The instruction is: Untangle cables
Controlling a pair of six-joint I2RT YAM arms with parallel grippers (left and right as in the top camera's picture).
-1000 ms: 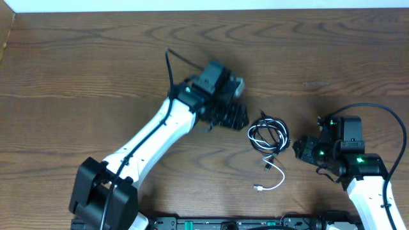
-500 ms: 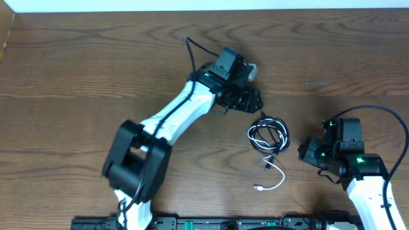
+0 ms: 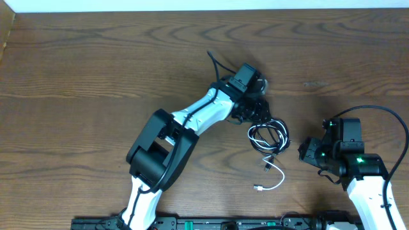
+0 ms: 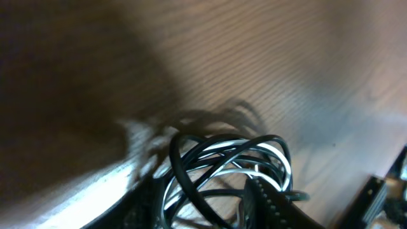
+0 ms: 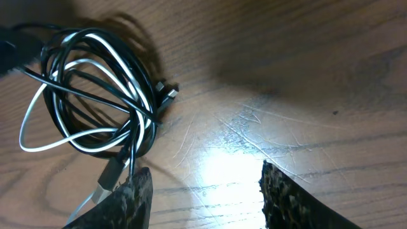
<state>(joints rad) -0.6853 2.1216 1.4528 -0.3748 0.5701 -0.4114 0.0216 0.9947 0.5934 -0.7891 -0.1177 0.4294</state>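
The cables [image 3: 268, 137] are seen bundled on the table [image 3: 96, 76], right of frame centre. The left claw [image 3: 261, 115] is closing over their upper edge. The right claw [image 5: 206, 187] is spread open, just right of them.

A dark brown wooden table [image 3: 77, 76] with wavy grain fills the overhead view, with a white strip [image 3: 192, 5] along the table's far edge and a black rail [image 3: 223, 223] along its near edge.
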